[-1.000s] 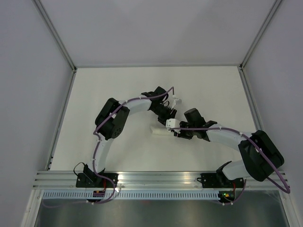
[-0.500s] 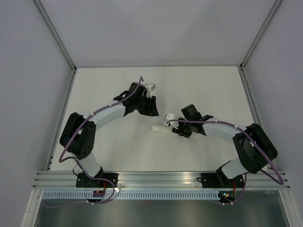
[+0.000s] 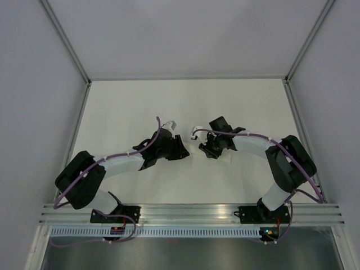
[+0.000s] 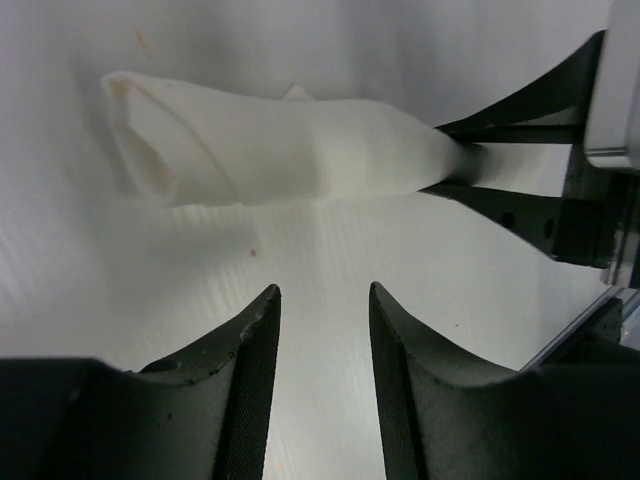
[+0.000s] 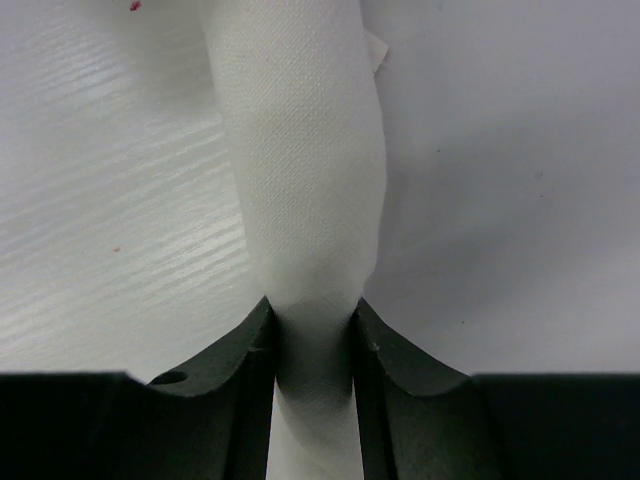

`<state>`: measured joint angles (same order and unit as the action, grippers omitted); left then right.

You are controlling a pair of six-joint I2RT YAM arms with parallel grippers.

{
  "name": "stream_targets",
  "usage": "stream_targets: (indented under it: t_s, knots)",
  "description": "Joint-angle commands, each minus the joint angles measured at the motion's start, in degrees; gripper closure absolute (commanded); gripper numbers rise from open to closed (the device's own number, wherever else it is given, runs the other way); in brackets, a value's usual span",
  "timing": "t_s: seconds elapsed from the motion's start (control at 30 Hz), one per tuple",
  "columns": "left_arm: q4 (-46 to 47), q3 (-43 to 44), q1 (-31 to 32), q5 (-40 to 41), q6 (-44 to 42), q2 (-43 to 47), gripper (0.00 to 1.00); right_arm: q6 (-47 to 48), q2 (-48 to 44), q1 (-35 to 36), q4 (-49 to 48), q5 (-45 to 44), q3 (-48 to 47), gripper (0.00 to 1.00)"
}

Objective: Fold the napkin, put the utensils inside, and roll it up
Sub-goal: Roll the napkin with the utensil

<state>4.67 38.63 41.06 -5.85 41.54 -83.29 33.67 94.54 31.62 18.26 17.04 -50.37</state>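
Here is the napkin (image 4: 270,150), rolled up into a tight white tube and lying out on the white table (image 3: 129,107) near the middle, between the two arms. The right gripper (image 5: 312,322) has it around the middle: in the right wrist view the cloth is squeezed thin between the two dark jaws, and one part of the roll runs straight away from them across the surface. From the left wrist view you see the same hold side-on, with the right arm's dark fingers (image 4: 520,205) clamped on the narrowed middle at the right. The free end at the left is open and hollow, and what sits inside cannot be made out. A small corner of cloth pokes out of the roll's far side. The left gripper (image 4: 322,310) holds nothing; its jaws stand a narrow gap apart, low over bare table, just beside the roll and not touching it. From above, the two grippers face each other, close but apart, left arm reaching in from the left and right arm folded back in from the right. A tiny red speck (image 4: 252,252) lies on the table between the left gripper and the roll.
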Motion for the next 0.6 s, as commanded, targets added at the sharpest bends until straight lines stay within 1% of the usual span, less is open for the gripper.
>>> stream_targets:
  t_s: [0.0, 0.1, 0.27, 0.3, 0.43, 0.57]
  knots:
    - [13.17, 0.74, 2.88, 5.14, 9.08, -3.45, 0.54, -4.48, 4.77, -0.24, 5.99, -0.52, -1.57, 0.77]
    - [15.89, 1.88, 4.64, 10.4, 11.98, -6.62, 0.54, -6.68, 6.53, -0.76, 6.96, 0.27, -3.59, 0.77]
    - [16.43, 2.94, 5.7, 14.72, 15.58, -8.82, 0.52, -9.94, 10.04, -2.17, 9.33, 3.17, -7.45, 0.77]
    - [16.51, 3.38, 5.79, 16.2, 15.76, -9.35, 0.5, -10.64, 10.48, -2.43, 10.12, 3.87, -8.07, 0.77]
    - [16.52, 5.48, 5.88, 17.97, 15.77, -11.45, 0.5, -13.18, 13.03, -3.31, 11.88, 7.65, -10.8, 0.77]
    - [13.72, 9.35, 5.87, 19.38, 14.72, -14.53, 0.5, -16.44, 14.18, -3.67, 12.41, 9.33, -12.82, 0.77]
